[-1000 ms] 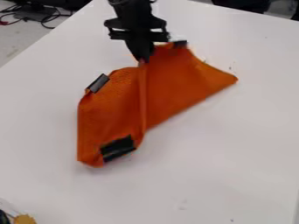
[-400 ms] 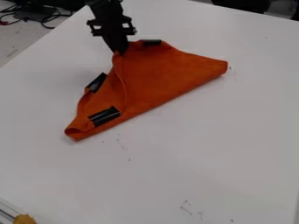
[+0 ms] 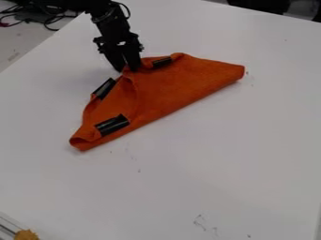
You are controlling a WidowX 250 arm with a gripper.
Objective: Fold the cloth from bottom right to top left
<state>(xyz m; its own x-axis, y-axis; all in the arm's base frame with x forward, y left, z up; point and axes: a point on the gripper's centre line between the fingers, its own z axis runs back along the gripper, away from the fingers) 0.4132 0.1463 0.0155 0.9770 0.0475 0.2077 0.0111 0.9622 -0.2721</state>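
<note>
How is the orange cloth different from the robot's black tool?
The cloth is mostly bright orange, but the tool is black. The cloth is soft-looking, folded and wrinkly, while the tool looks stiff, with two straight fingers closed together. The cloth lies on the white table, but the tool points down at the cloth's top left edge. Both have black: the cloth has black patches.
</note>
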